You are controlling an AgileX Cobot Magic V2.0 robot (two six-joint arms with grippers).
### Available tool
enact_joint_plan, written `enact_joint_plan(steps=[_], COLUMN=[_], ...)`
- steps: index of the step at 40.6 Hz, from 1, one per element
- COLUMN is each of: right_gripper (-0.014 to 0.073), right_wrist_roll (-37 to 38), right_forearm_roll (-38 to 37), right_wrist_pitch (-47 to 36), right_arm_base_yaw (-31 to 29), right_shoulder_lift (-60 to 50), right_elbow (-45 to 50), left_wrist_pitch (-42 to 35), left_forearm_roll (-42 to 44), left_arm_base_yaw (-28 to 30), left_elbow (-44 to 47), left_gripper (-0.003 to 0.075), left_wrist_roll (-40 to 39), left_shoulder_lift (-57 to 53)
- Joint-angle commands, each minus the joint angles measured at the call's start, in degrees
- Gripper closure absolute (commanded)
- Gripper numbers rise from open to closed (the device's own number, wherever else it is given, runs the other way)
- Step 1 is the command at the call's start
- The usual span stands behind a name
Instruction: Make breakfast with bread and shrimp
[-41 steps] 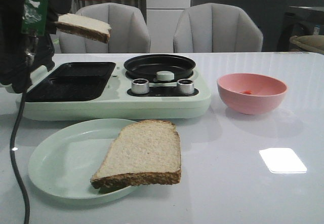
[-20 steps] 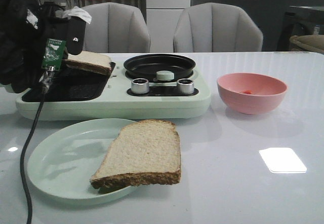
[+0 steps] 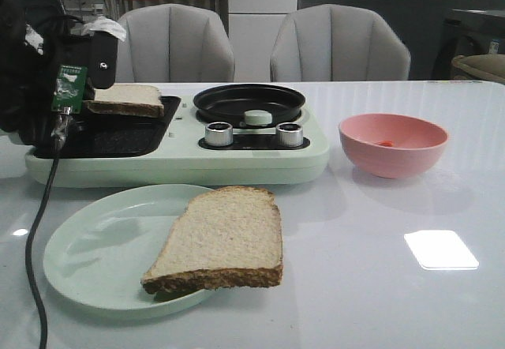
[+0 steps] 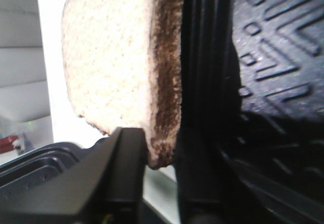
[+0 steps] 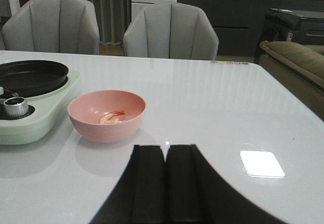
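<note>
Behind a glossy white table (image 3: 371, 286), 2 grey padded chairs (image 3: 339, 45) and a dark counter. On the table, near the front edge, stood a pale green round plate (image 3: 87, 262) with 1 large square slice of beige bread with brown crust (image 3: 225, 238), its right part reaching over the plate's rim. Behind the plate sat a mint-green cooking appliance (image 3: 237, 159) with a ribbed black grill tray (image 3: 118, 132) on the left, a round black pan (image 3: 248, 100) on the right, and 2 silver knobs (image 3: 219, 134). Was letting go of a second slice of the same bread (image 3: 126, 99) by one edge with the black left gripper (image 3: 83, 96), jaws opening at the crust, the slice nearly flat just above the grill tray. Could not tell whether it touched the tray. Seen close in the left wrist view: the same slice (image 4: 121, 57), dark crust beside the ribbed tray surface (image 4: 276, 41). Right of the appliance stood a pink round bowl (image 3: 392, 145) with a small orange-pink shrimp (image 5: 112, 116) inside. Near the bowl but apart from it, the black right gripper (image 5: 165, 155), low over the table, fingers pressed together with nothing between.
</note>
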Motion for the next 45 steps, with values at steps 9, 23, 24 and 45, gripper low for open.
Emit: enact_joint_plan(steps=[9,23,24,45], right_gripper=[0.0617,0.0617,0.0617,0.0617], right_wrist_roll=[-0.1,-0.1,-0.1,-0.1], right_forearm_roll=[-0.2,-0.2,-0.2,-0.2], right_wrist_pitch=[-5.1,-5.1,-5.1,-5.1], right_arm_base_yaw=[-0.3,-0.3,-0.3,-0.3], right_shoulder_lift=[-0.5,-0.5,-0.5,-0.5], right_elbow=[-0.2,-0.2,-0.2,-0.2], left_wrist_pitch=[-3.1,-3.1,-3.1,15.6], left_forearm_roll=[-2.1,-19.6,-21.9,-69.1], left_arm_base_yaw=[0.2,-1.9,-2.0,-4.6], left_elbow=[1.2,5.6,5.8,7.5], left_gripper=[0.0156,0.0156,0.0156,0.0156], left_wrist_roll=[-2.3,-2.5,-2.5,-2.5], left_shoulder_lift=[-7.2,-17.4,-18.8,-49.7])
